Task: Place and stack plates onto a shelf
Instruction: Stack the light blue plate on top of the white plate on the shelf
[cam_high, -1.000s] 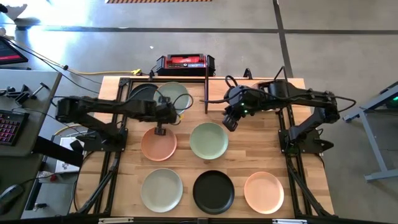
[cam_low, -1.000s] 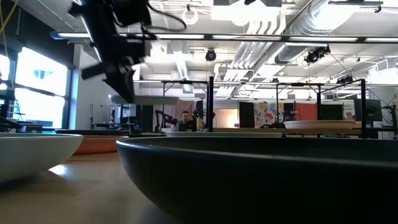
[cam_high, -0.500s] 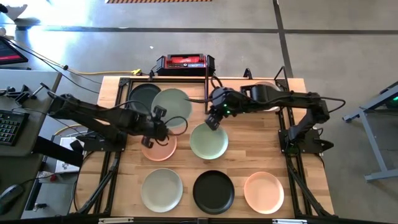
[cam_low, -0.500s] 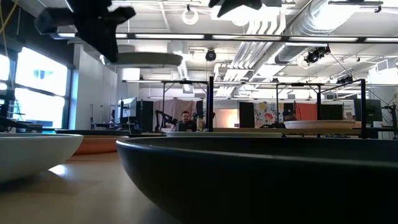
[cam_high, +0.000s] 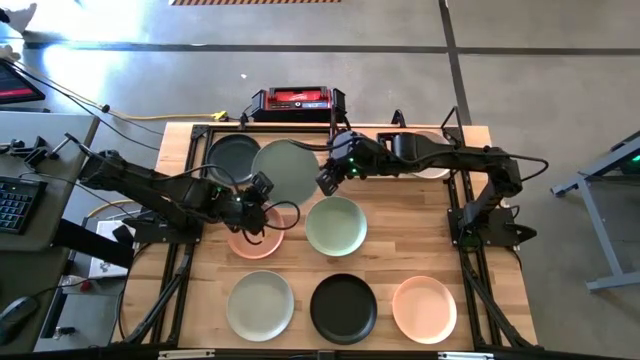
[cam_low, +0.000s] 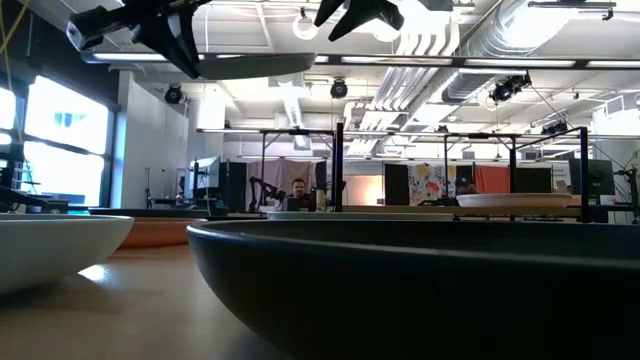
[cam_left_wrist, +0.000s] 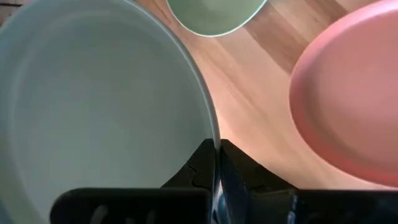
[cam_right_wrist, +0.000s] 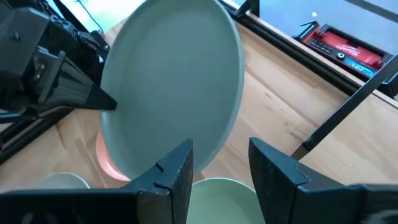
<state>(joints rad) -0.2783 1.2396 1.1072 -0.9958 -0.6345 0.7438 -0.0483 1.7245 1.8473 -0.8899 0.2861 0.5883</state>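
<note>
Left hand is carrying a sage plate, pinched by its rim, above the table; right hand, fingers apart and empty, is hovering beside it; next move, probably lowering onto the black plate.

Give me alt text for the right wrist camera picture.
A sage green plate hangs above the wooden table, its rim pinched by the left tool. The right tool is open just before it, with a red case beyond.
</note>
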